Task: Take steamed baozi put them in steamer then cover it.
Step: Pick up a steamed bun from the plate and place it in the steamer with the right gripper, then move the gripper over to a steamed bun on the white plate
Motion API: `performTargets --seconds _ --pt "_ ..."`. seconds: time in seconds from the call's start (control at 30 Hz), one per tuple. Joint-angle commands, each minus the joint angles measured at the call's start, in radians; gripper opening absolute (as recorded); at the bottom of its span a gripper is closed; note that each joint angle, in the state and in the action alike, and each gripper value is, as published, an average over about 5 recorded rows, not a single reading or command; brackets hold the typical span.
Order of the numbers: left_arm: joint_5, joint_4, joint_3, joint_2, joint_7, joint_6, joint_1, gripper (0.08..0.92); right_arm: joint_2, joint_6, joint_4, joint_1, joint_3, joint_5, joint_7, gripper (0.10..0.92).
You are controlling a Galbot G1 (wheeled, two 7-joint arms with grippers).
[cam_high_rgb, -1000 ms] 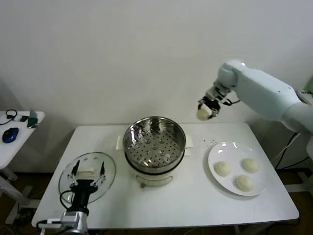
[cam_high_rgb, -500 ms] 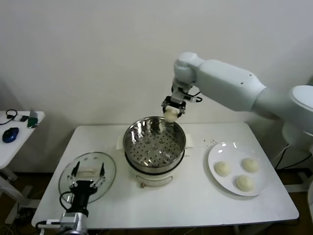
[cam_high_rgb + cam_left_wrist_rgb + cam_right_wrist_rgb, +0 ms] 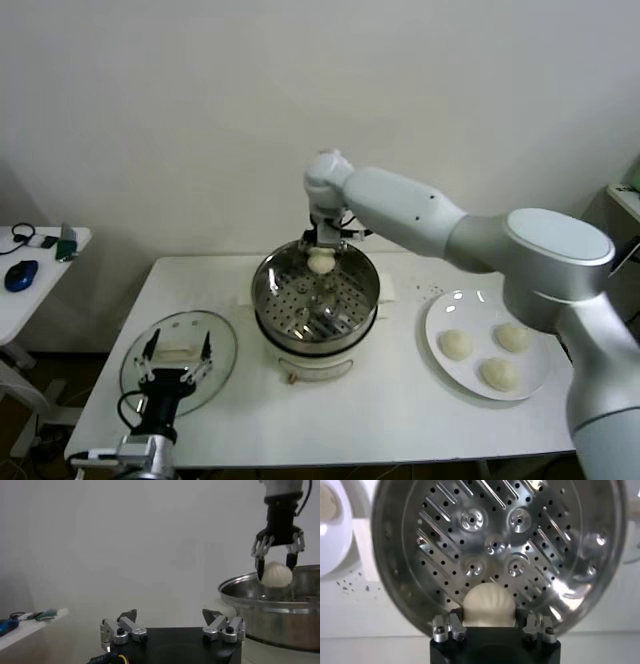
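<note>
The steel steamer [image 3: 316, 296] stands on its cream pot base at the table's middle, with no bun lying on its perforated floor. My right gripper [image 3: 321, 256] is shut on one cream-white baozi [image 3: 320, 263] and holds it over the steamer's far rim; the wrist view shows the bun [image 3: 488, 606] between the fingers above the perforated floor [image 3: 495, 545]. Three baozi [image 3: 486, 354] lie on the white plate [image 3: 440, 316] at the right. The glass cover [image 3: 178, 360] lies flat at the front left. My left gripper [image 3: 176, 352] is open above the cover, fingers [image 3: 124, 628] spread.
A small side table [image 3: 40, 262] with a blue mouse and cables stands at the far left. The white wall runs close behind the table. The right arm reaches across over the back of the table from the right.
My right gripper has carried the baozi leftward and down, from the right of the steamer to just over its far rim. The left arm has not moved.
</note>
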Motion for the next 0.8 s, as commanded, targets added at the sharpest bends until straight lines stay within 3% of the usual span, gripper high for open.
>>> performTargets --seconds 0.03,0.27,0.5,0.8 --pt "-0.004 0.000 0.002 0.003 0.000 0.001 0.000 0.823 0.065 0.051 -0.079 -0.075 0.020 -0.127 0.035 0.678" --pt "-0.010 0.009 0.001 0.002 0.000 0.000 -0.004 0.823 0.079 0.045 -0.097 -0.088 0.026 -0.110 0.037 0.705" --pt "-0.011 0.011 0.000 0.001 -0.001 0.000 -0.006 0.823 0.059 0.050 -0.065 -0.068 0.050 -0.080 -0.008 0.815" --pt "-0.016 0.004 -0.003 0.006 -0.003 0.002 -0.010 0.823 -0.087 -0.028 0.125 0.062 0.023 0.142 -0.077 0.823"
